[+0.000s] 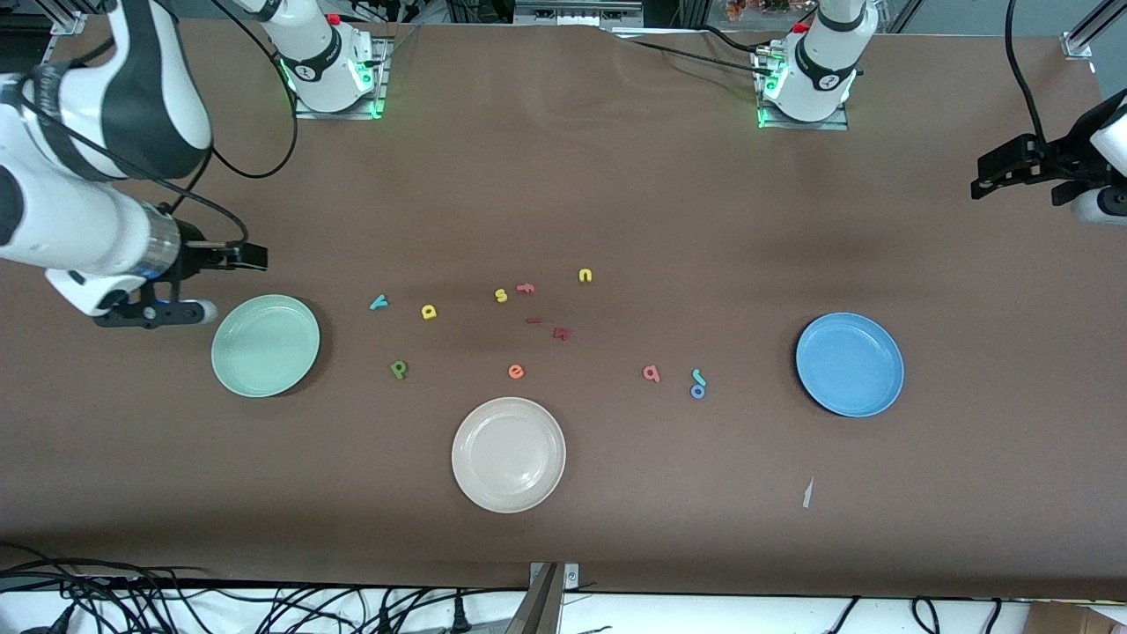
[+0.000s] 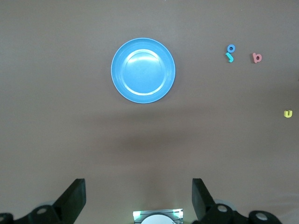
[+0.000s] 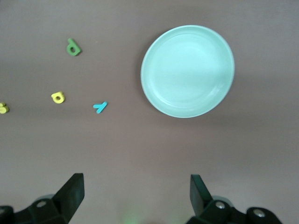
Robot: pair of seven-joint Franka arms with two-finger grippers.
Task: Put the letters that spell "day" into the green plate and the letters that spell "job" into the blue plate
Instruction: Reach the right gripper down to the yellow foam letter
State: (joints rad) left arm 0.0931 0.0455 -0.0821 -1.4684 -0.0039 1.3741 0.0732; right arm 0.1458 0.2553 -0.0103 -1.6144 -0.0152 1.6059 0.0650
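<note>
Left gripper (image 2: 138, 198): fingers (image 2: 74, 198) spread wide, empty, raised at the left arm's end of the table (image 1: 616, 194), apparently clear of the blue plate (image 1: 850, 364).
Right gripper (image 3: 135, 196): fingers (image 3: 70, 193) likewise apart, nothing held, up beside the green plate (image 1: 265, 345).
Both plates bare.
Near the green plate: y (image 1: 379, 303), a (image 1: 429, 311), d (image 1: 399, 370).
Toward the blue plate: b (image 1: 651, 373), then j (image 1: 698, 377) touching o (image 1: 697, 392).

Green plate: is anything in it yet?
Nothing: the green plate is bare in both the front and right wrist views. The d, a and y lie on the table beside it. What is under the plate cannot be seen.
</note>
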